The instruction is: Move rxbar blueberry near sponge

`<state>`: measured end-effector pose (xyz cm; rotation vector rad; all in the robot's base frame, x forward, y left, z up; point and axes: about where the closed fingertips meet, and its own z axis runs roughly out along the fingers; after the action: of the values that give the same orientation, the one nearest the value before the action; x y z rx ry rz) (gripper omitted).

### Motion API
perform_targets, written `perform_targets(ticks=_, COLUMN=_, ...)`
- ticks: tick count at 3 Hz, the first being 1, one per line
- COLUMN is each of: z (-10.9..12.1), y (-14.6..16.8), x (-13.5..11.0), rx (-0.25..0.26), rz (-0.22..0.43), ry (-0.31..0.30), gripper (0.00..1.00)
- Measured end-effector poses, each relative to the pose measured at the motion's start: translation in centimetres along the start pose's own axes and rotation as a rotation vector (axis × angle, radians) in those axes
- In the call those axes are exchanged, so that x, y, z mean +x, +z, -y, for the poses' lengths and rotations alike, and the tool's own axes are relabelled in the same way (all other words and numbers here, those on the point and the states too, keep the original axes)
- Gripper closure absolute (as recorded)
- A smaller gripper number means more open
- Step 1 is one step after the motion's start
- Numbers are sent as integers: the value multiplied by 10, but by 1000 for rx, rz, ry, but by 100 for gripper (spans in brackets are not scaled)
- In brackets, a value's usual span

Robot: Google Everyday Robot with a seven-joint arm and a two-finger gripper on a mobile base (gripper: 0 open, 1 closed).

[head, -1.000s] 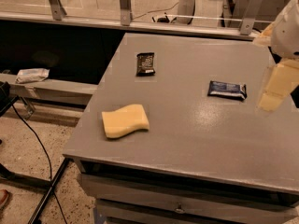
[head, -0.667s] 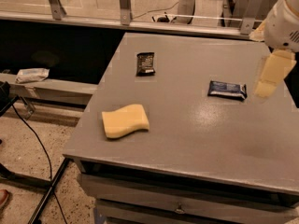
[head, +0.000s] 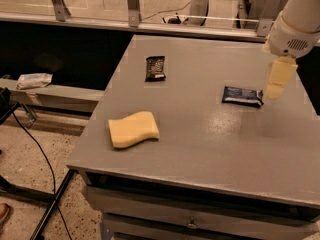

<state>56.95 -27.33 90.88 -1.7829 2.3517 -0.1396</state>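
On the grey desk, the flat navy-blue rxbar blueberry lies well apart from the wavy pale yellow foam sponge, the cream gripper just beside its right end, wide open.

cream end effector, just beside the flat navy-blue bar wrapper: white arm cropped at top edge; wrapper lettering illegible.

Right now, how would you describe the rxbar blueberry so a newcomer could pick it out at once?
On the grey table, look to the right side, just left of the gripper. The rxbar blueberry lies flat there: a dark navy oblong wrapper with pale lettering, unlike the shorter black-brown wrapper farther back and the thick yellow sponge near the front left.
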Motion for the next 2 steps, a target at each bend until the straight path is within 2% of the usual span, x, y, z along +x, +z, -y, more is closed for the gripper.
perform_targets(ticks=1, z=14, y=40, x=5, rx=-55, rz=-34, ry=8, gripper=0)
perform_targets(ticks=2, z=14, y=68, x=1, rx=-90, rz=4, ry=28, gripper=2)
